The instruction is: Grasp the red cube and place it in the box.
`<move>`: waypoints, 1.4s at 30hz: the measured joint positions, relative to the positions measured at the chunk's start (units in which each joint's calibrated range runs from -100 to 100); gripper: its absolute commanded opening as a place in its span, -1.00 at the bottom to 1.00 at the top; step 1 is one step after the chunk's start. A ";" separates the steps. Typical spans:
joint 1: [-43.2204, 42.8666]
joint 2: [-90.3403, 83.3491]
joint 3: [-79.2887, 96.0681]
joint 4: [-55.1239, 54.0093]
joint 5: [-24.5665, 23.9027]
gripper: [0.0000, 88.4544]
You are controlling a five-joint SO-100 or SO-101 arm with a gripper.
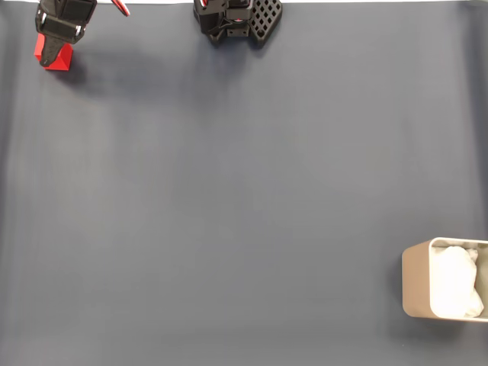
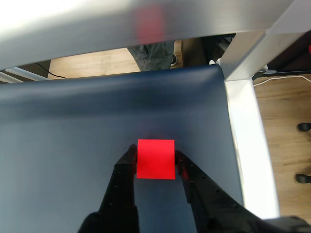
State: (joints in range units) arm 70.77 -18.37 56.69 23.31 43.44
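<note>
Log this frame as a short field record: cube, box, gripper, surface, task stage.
cube: red cube at the mat's top-left corner in the fixed view, between the fingers
box: box at the right edge, lower part, fixed view; white wrinkly lining inside
gripper: gripper closed on the cube's two sides
surface: dark blue mat
task stage: cube gripped, far from box, not yet placed

I'm seeing the red cube [image 2: 155, 158] sitting flat at the mat's top-left corner, the lined beige box [image 1: 416, 279] standing far off at lower right.
</note>
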 measured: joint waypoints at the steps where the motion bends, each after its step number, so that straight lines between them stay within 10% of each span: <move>1: 0.00 0.00 0.00 0.00 0.00 -0.78; 42: -32.34 -11.55 -14.74 15.59 4.54 -0.78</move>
State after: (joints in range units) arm 38.43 -29.92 41.95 38.90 47.99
